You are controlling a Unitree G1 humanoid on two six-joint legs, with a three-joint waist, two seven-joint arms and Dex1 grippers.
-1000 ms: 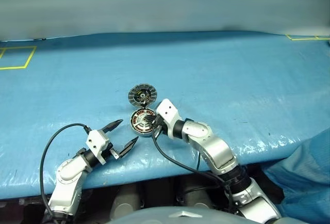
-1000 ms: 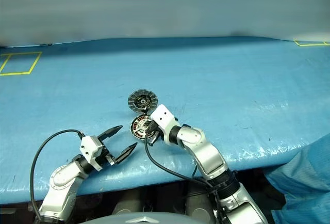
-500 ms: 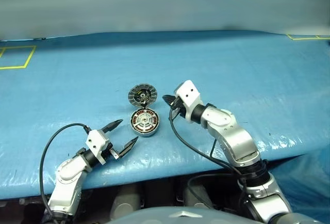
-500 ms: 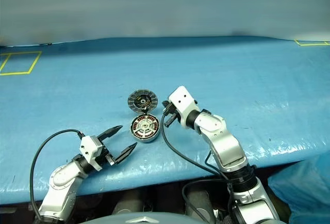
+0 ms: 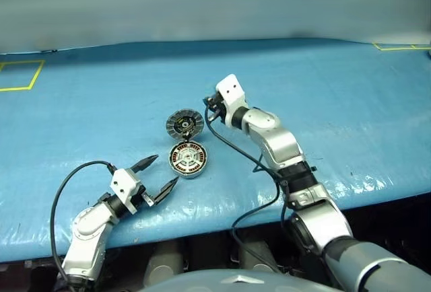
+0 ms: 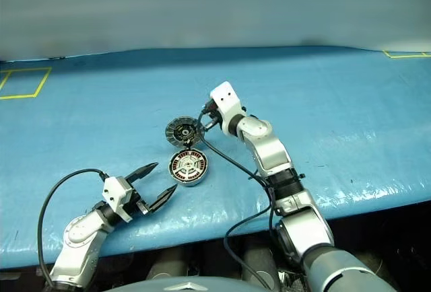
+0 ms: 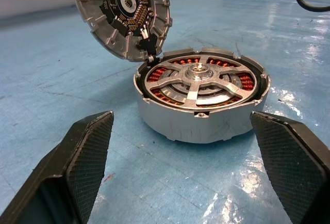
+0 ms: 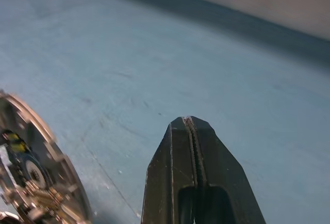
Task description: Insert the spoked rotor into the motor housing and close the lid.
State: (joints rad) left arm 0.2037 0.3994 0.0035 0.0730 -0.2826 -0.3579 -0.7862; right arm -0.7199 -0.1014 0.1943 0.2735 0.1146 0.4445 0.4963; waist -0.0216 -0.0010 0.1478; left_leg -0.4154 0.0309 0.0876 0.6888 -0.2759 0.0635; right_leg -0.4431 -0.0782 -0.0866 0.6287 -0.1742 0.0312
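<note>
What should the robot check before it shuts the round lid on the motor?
1. Spoked rotor seated in the motor housing: ok.
2. Lid standing open, propped tilted at the housing's rim: ok.
3. Right gripper shut with nothing in it, beside the lid: ok.
4. Left gripper open, short of the housing: ok.
5. Blue table cover free of loose parts near the housing: ok.
6. Lid lined up with the rim bolts: cannot tell.

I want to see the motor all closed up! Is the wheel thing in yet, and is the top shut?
Halfway there. The spoked rotor already sits inside the motor housing, with copper windings showing around it. The lid is not shut: it stands tilted up at the housing's far edge. The right gripper is shut, holds nothing and hangs beside the lid. The left gripper waits open near the housing. Left to do: lowering the lid.
</note>
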